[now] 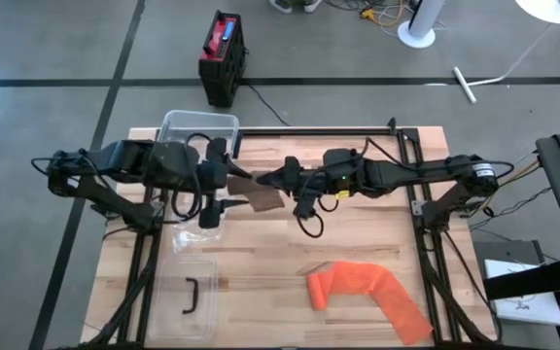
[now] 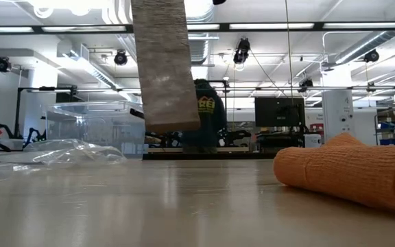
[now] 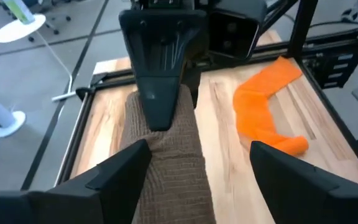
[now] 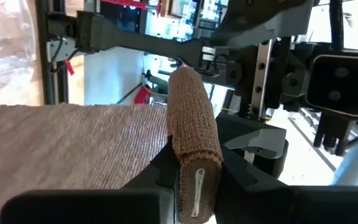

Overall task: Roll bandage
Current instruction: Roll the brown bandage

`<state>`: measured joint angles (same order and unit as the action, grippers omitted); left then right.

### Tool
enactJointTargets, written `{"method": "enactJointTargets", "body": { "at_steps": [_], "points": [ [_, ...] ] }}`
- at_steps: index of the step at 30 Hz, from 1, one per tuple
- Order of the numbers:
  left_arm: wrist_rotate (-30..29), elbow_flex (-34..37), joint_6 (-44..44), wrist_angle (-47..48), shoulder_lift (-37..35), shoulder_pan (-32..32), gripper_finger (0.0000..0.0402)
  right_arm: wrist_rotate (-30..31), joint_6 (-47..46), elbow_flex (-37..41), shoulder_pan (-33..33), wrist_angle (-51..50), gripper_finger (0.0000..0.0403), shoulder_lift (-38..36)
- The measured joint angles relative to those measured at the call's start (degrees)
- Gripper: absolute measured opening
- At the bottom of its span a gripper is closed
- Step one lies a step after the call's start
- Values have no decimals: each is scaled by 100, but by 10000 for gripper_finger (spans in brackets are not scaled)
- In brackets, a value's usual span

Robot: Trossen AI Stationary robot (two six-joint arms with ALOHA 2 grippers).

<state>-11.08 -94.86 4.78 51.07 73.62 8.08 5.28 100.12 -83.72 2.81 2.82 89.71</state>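
Note:
A brown bandage (image 1: 261,197) hangs in the air over the middle of the table, partly rolled up. My right gripper (image 4: 196,152) reaches in from the table's right and is shut on the rolled part. The loose strip (image 2: 163,68) hangs down from the roll. My left gripper (image 3: 199,146) comes from the table's left, slanting down. It is open, with one finger (image 3: 114,177) on each side of the strip (image 3: 173,162). An orange bandage (image 1: 367,292) lies loose on the table at the near right. My right gripper pinches the rolled part of the brown bandage (image 4: 194,134) between its two fingers. The fingers are level, coming from the table's right, and the roll lies along them. The flat strip (image 4: 73,143) hangs below, its lower end (image 2: 173,123) clear of the table. My left gripper has one fingertip (image 3: 143,149) at the strip's edge; whether it touches, I cannot tell.
A clear plastic box (image 1: 199,131) stands at the far left of the table. Its lid (image 1: 191,292) lies near the front left, and a crumpled clear bag (image 1: 188,233) lies between them. The orange bandage (image 2: 348,171) takes up the near right.

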Motion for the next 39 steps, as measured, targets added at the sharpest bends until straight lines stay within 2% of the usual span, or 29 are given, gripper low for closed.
{"method": "enactJointTargets", "body": {
  "at_steps": [10, 23, 28, 39],
  "points": [
    [-89, -198, 106, -49, -30, -11, 252, -56, -15, 0, 9, 96, 48, -2],
    [-39, -183, 126, 72, 337, -11, 238, 53, -54, 0, 15, -34, 48, 0],
    [-58, -176, -98, 359, 278, -12, 241, 85, 60, 0, 33, 118, 48, -3],
    [-16, -176, -76, 266, 285, -26, 256, 122, 334, 0, 103, 193, 48, -19]
  ]
}}
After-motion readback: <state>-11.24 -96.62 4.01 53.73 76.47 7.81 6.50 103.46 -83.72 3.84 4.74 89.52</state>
